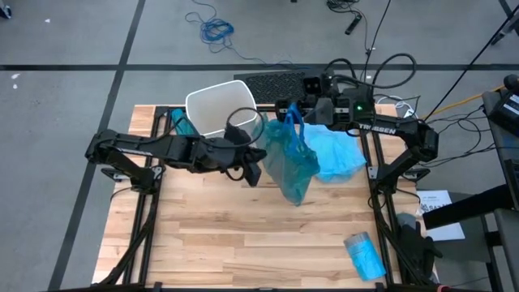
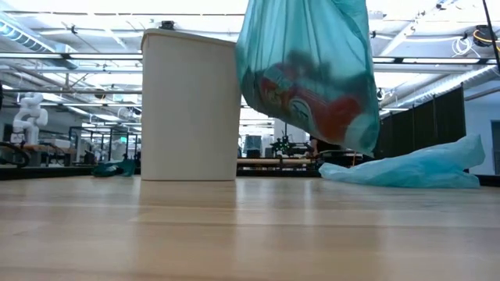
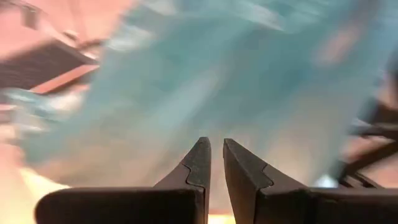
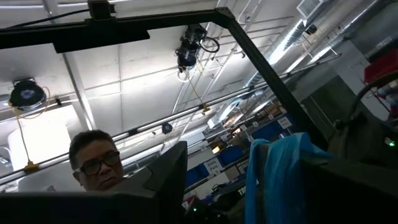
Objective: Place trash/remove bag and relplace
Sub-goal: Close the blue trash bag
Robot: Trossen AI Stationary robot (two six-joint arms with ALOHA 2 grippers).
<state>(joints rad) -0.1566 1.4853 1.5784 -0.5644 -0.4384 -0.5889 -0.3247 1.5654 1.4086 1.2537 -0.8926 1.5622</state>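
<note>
A full blue bag (image 1: 292, 166) hangs in the air to the right of the white bin (image 1: 217, 108), which stands upright on the table. In the low view, red-and-white trash (image 2: 312, 97) shows through the bag (image 2: 308, 70). My right gripper (image 1: 293, 111) is above the bag's top, its fingers apart and pointing upward (image 4: 249, 168). My left gripper (image 1: 253, 169) is at the bag's left side; its fingers (image 3: 216, 152) are shut with nothing between them, facing the blue film. Whether they touch the film, I cannot tell. My right gripper carries the bag by its top edge (image 4: 277, 174), which drapes over one upturned finger (image 4: 348, 186), hooked rather than pinched; a bare gap is left beside the other finger (image 4: 168, 177). The bag hangs below, bulging, its bottom (image 2: 363, 144) clear of the table.
A second blue bag (image 1: 339, 154) lies flat on the table right of the hanging one. A pack of blue bags (image 1: 365, 255) lies at the near right. A teal scrap (image 1: 185, 126) lies left of the bin. A person (image 4: 93, 162) shows beyond the table.
</note>
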